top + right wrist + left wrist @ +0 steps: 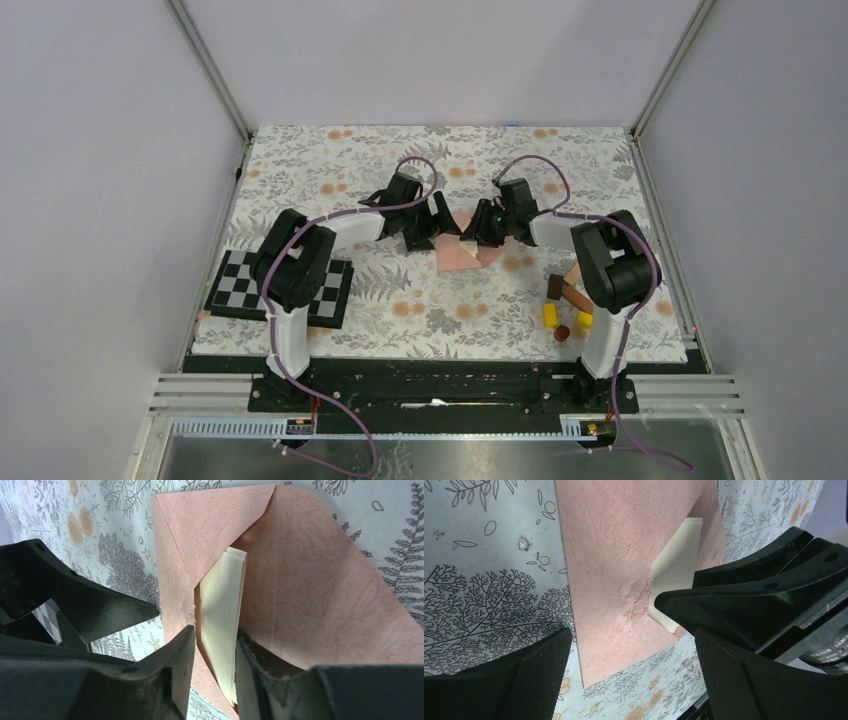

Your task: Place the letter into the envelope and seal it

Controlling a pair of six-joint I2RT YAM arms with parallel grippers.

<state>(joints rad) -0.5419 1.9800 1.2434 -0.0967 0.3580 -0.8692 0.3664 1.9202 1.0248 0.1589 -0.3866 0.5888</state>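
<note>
The salmon-pink envelope lies flat on the floral cloth between my two grippers, with its triangular flap open. The cream folded letter sits partly inside the envelope's mouth; its near end sticks out. My right gripper has its jaws drawn close around that near end. It also shows in the top view. My left gripper is open and empty, low over the envelope's near corner, touching nothing; it shows in the top view. The letter passes under a right finger.
A black-and-white checkerboard lies at the left near the left arm. A brown mallet, yellow blocks and a brown cylinder lie at the right by the right arm. Grey walls enclose the table.
</note>
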